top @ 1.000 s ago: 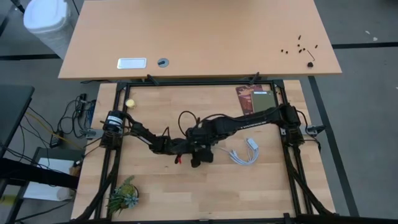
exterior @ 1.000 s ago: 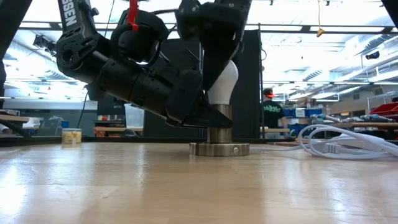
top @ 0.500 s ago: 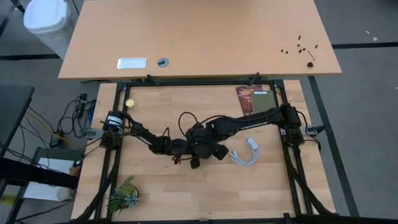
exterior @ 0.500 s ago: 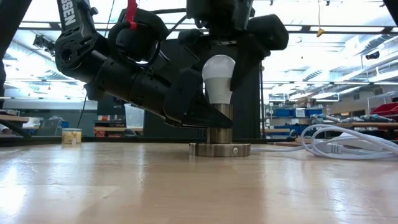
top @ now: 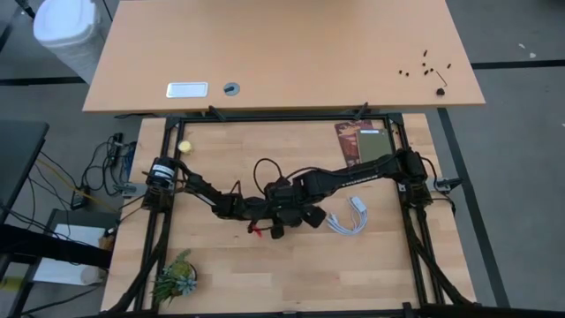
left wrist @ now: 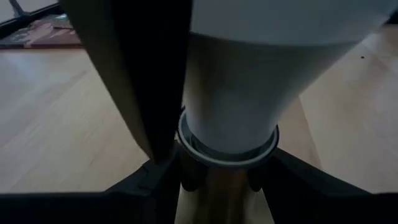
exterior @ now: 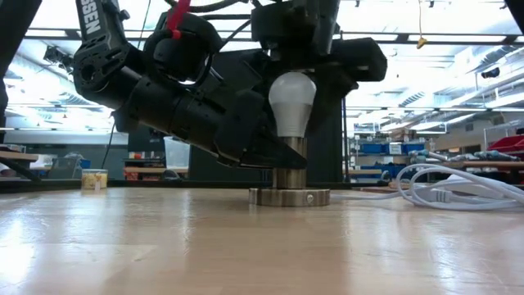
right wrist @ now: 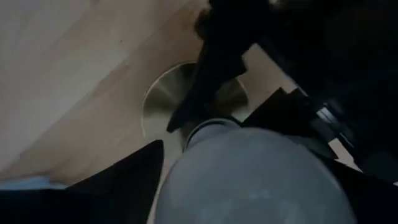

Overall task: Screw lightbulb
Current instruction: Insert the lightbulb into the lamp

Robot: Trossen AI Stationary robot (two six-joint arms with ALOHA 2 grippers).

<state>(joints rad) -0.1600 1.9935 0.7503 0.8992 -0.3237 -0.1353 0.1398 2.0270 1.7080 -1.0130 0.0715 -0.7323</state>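
Observation:
The white lightbulb (exterior: 291, 102) stands upright in a metal socket whose round flat base (exterior: 289, 197) rests on the wooden table near its middle. My left gripper (left wrist: 217, 180) reaches in from the table's left, slanting down, and is shut on the socket below the bulb. My right gripper (right wrist: 252, 162) hangs over the bulb, pointing down and open. Its fingers (right wrist: 134, 171) stand close on either side of the frosted dome (right wrist: 249, 186); I see no touch. In the high view both hands (top: 278, 210) hide the bulb. My left gripper pinches the socket's metal stem (left wrist: 214, 196), just under the bulb's pale base, between its two fingers. The fingers come from the table's left, slanting down, and lie across the upright stem. The socket's base stays flat on the table.
A coil of white cable (top: 349, 216) lies right of the socket. A small tub with yellow in it sits at the far left, a green plant (top: 175, 278) at the near left, and a dark booklet (top: 360, 140) at the far right. Black frame rails (top: 415, 238) border the table.
My right gripper has rolled about its own downward line above the bulb. One finger stood in front of the dome a second ago; now the fingers flank it. The bulb, the socket and my left gripper have kept still.

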